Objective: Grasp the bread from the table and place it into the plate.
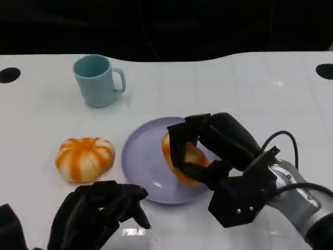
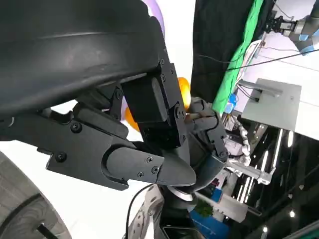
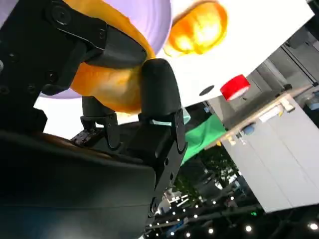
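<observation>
Starting at the left of the head view, our left hand [image 1: 99, 213] sits low on the tabletop [image 1: 250, 88], fingers curled loosely with nothing in them, just short of the plate's near rim. Beyond it lies an orange-and-white striped bun [image 1: 85, 158], well apart from the teal mug [image 1: 97, 80] that stands farther back. We judge both to be bystanders for now, with open white surface between them.

In the middle is the lavender plate [image 1: 145, 164], and here the task looks nearly finished: the bread [image 1: 183, 159], a glossy orange piece, is already over the plate's right half, though we cannot tell whether it rests on the surface or hangs slightly above. Our right hand [image 1: 200, 151] has its fingers wrapped around it from above and the side, a firm hold in both the head and right wrist views. What is left, as we read it, is to set it down, let go and draw back.

To the right, the tabletop is bare out to its edge, so the right arm has a free path for retreat. The plate's right rim lies under the hand and wants care on the way out
</observation>
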{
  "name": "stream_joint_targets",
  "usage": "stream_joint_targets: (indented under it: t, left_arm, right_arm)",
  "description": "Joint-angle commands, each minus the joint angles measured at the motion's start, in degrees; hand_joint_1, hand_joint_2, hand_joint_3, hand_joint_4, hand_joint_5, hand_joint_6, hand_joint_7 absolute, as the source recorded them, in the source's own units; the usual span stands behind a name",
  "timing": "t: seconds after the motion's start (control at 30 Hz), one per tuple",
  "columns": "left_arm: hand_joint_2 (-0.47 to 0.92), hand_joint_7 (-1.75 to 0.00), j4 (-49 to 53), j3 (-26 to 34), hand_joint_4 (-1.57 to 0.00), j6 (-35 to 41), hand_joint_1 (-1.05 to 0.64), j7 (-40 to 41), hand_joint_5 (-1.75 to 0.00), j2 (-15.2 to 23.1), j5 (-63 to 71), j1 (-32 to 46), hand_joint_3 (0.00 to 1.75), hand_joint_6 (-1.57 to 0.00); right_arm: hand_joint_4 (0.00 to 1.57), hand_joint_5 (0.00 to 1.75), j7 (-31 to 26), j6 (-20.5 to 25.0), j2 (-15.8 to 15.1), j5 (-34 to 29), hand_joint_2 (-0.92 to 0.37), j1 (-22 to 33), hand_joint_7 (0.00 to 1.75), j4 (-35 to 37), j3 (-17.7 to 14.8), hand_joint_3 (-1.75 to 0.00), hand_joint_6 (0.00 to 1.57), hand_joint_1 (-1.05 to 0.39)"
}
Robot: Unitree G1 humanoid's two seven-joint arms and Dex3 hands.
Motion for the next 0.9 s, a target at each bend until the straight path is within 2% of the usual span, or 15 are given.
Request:
stream_joint_targets:
  t: [0.03,0.07,0.17,0.2,0.23,0.27,0.3,0.37,0.4,0.5,0.8,0.83,0.87,0.9]
  left_arm:
    - [0.92,-0.02,-0.5,0.1,-0.77,-0.6,-0.67,0.5,-1.55,0.5,-0.2,0.1,0.19,-1.36]
    - [0.92,-0.02,-0.4,0.1,-0.77,-0.6,-0.67,0.5,-1.55,0.5,-0.1,0.1,0.19,-1.36]
    - [0.92,-0.03,-0.4,0.2,-0.77,-0.3,-0.67,0.5,-1.53,0.5,-0.3,0.0,0.19,-1.36]
    - [0.92,-0.03,-0.5,0.1,-0.78,-0.3,-0.67,0.6,-1.52,0.5,-0.3,0.0,0.18,-1.36]
    - [0.92,-0.04,-0.5,0.1,-0.78,-0.3,-0.68,0.6,-1.52,0.5,-0.2,0.0,0.17,-1.36]
    - [0.92,-0.04,-0.5,0.1,-0.78,-0.2,-0.68,0.7,-1.52,0.5,-0.2,0.0,0.17,-1.36]
    - [0.92,-0.05,-0.6,0.1,-0.79,-0.2,-0.68,0.8,-1.52,0.5,-0.1,0.0,0.16,-1.36]
    - [0.92,-0.05,-0.5,0.1,-0.79,-0.3,-0.68,0.8,-1.51,0.5,-0.2,-0.1,0.16,-1.35]
    - [0.92,-0.06,-0.4,0.1,-0.79,-0.4,-0.68,0.7,-1.51,0.5,-0.2,-0.1,0.16,-1.35]
    - [0.92,-0.06,-0.4,0.1,-0.79,-0.3,-0.67,0.8,-1.51,0.4,-0.3,-0.1,0.16,-1.35]
    - [0.92,-0.1,0.0,0.0,-0.79,-0.7,-0.67,0.5,-1.53,0.4,-0.1,-0.4,0.18,-1.32]
    - [0.92,-0.55,0.0,0.0,-0.78,-0.5,-0.67,0.5,-1.54,0.5,-0.2,-0.4,0.18,-1.1]
    - [0.92,-0.87,-0.1,0.0,-0.78,-0.4,-0.67,0.6,-1.54,0.5,-0.2,-0.4,0.19,-0.92]
    - [0.92,-1.1,-0.1,0.0,-0.78,-0.2,-0.67,0.6,-1.55,0.6,-0.3,-0.4,0.19,-0.8]
  right_arm:
    - [0.85,1.47,0.9,-0.4,-0.2,0.5,-0.36,-1.5,0.78,1.5,0.0,-1.13,0.91,-0.08]
    - [0.83,1.37,1.3,-0.1,-0.2,0.5,-0.39,-1.5,0.71,1.4,0.0,-1.04,0.89,-0.1]
    - [0.62,1.02,4.2,0.9,-1.1,0.4,-0.55,-1.7,0.42,1.1,0.4,-0.7,0.71,-0.24]
    - [0.47,0.86,5.7,1.5,-1.5,0.4,-0.71,-1.7,0.28,0.8,0.6,-0.47,0.61,-0.34]
    - [0.37,0.77,6.7,1.9,-1.7,0.4,-0.81,-1.7,0.2,0.4,0.6,-0.32,0.55,-0.4]
    - [0.33,0.72,7.7,2.4,-2.0,0.4,-0.87,-1.5,0.16,-0.2,0.6,-0.24,0.53,-0.43]
    - [0.19,0.64,8.5,2.9,-2.1,0.6,-0.9,-1.2,0.09,-0.8,0.5,-0.19,0.43,-0.5]
    - [0.06,0.57,10.2,3.9,-2.4,1.2,-0.92,-0.6,0.03,-2.2,0.2,-0.17,0.34,-0.56]
    - [0.03,0.47,11.1,4.4,-2.6,1.7,-0.92,-0.3,0.02,-3.0,0.1,-0.2,0.27,-0.6]
    - [0.0,0.33,14.3,6.3,-3.2,3.2,-0.92,0.8,0.01,-5.9,-0.4,-0.24,0.19,-0.65]
    - [0.0,0.31,22.5,11.7,-6.3,8.0,-0.92,5.8,0.01,-16.7,-2.5,-0.25,0.18,-0.69]
    - [0.0,0.31,23.2,12.1,-6.7,8.5,-0.92,6.4,0.01,-17.7,-2.7,-0.25,0.19,-0.69]
    - [0.0,0.32,23.9,12.3,-7.2,8.9,-0.92,6.9,0.02,-18.6,-2.9,-0.25,0.19,-0.69]
    - [0.01,0.34,24.4,12.3,-7.7,9.3,-0.92,7.5,0.02,-19.3,-3.1,-0.26,0.2,-0.69]
